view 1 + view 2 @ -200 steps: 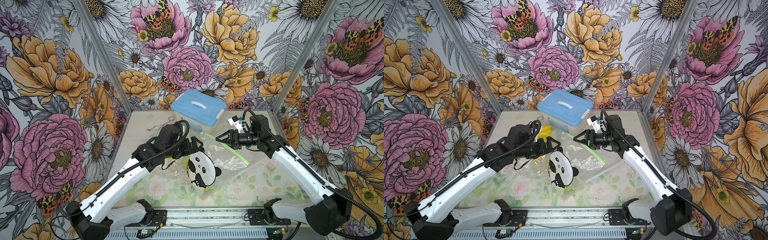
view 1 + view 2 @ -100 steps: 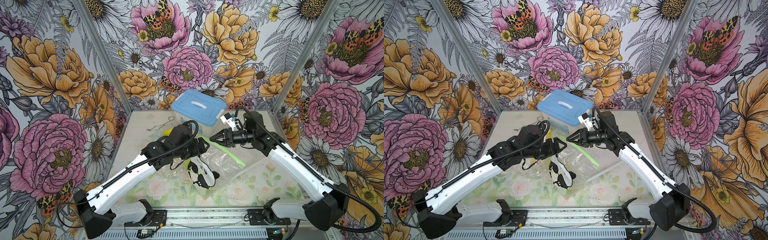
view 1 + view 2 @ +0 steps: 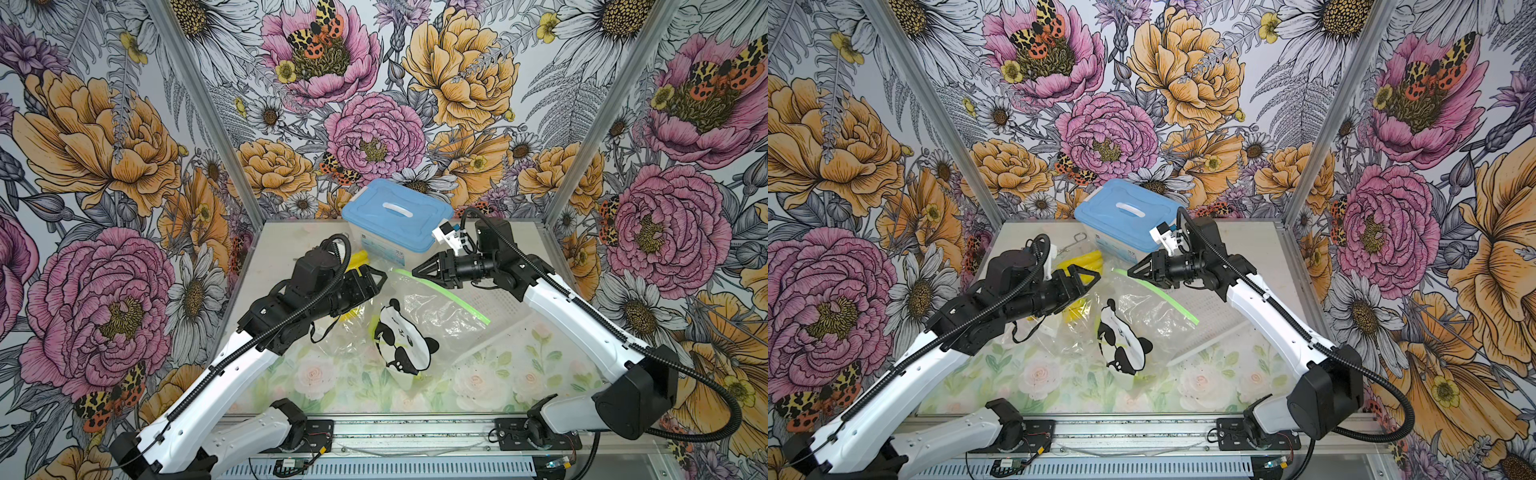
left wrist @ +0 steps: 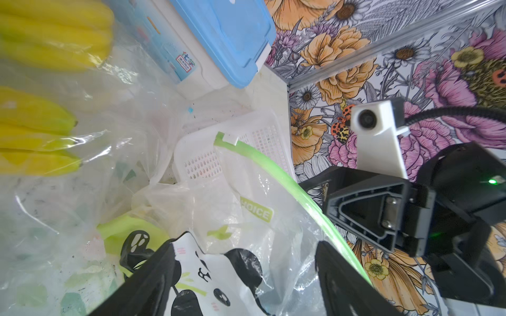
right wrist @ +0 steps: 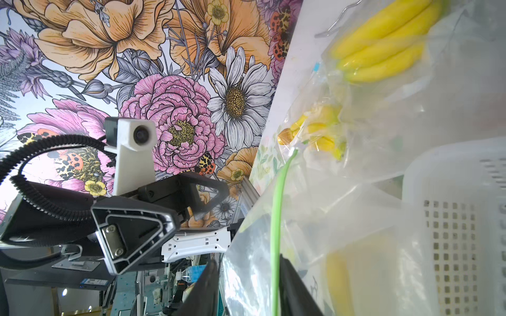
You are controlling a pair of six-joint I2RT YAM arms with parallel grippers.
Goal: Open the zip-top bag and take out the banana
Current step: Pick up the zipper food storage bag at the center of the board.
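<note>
The clear zip-top bag point(image 3: 440, 320) with a panda print and green zip strip point(image 3: 449, 297) lies crumpled mid-table. My right gripper point(image 3: 414, 273) point(image 5: 249, 260) sits at the zip's far end. Its jaws are narrowed round the bag's top edge, the zip point(image 5: 276, 219) against one finger and a gap still showing. My left gripper point(image 3: 380, 286) point(image 4: 245, 246) is open, its fingers clear of the panda film point(image 4: 219, 273). Yellow bananas point(image 3: 356, 264) point(image 4: 54, 35) lie under clear plastic just behind and under the left gripper. I cannot tell whether that plastic is the zip-top bag. Something yellow-green point(image 4: 128, 232) shows behind the panda print.
A clear box with a blue lid point(image 3: 395, 216) stands at the back middle, just behind both grippers. A white perforated basket point(image 3: 498, 305) lies flat under the bag's right side. A bent wire point(image 3: 1077, 239) lies at the back left. Floral walls close in three sides.
My right gripper moved left along the zip and its jaws narrowed. My left gripper pushed toward the bag, then drew back slightly. The panda part crumpled and is still folded.
</note>
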